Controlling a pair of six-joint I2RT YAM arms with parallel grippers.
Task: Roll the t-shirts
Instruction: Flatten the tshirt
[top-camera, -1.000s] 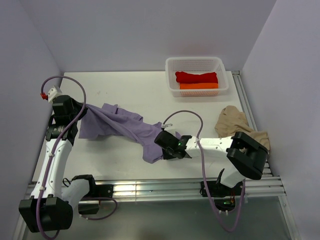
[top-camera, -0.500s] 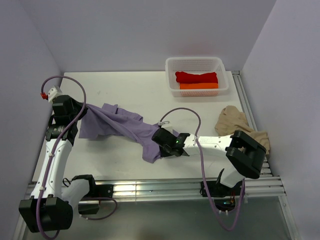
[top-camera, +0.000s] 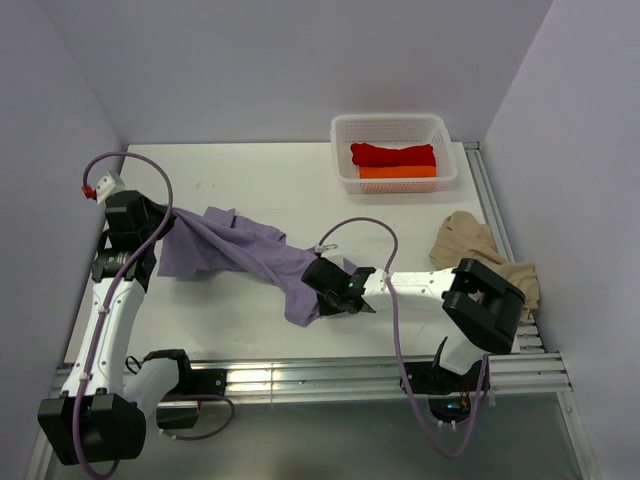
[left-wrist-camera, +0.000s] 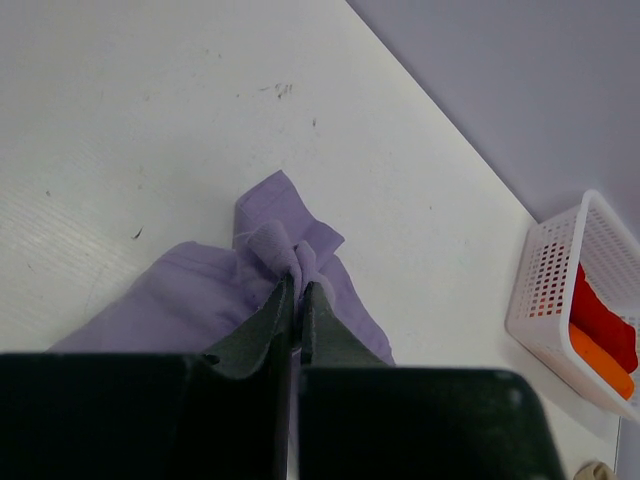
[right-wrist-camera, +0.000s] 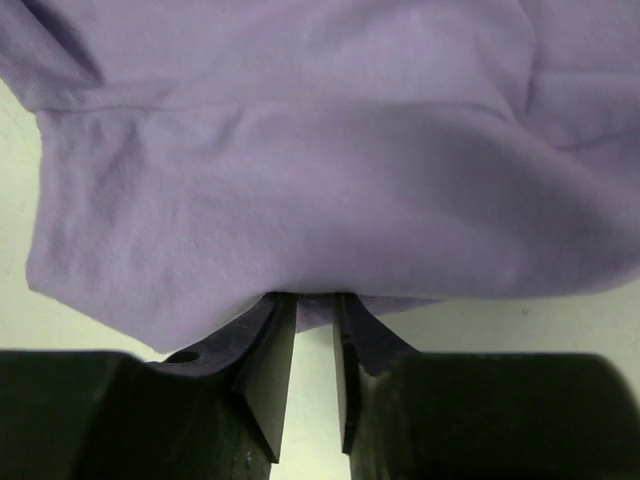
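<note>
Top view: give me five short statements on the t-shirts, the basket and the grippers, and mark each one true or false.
1. The red t-shirt and the orange t-shirt lie in the white basket. True.
2. The beige t-shirt is in the basket too. False: it lies crumpled on the table, near its right edge.
3. The left gripper is shut on the lavender t-shirt. True.
4. The right gripper hangs over the basket. False: it is at the near end of the lavender t-shirt.
5. The lavender t-shirt is rolled up. False: it lies stretched out and rumpled between the two grippers.
</note>
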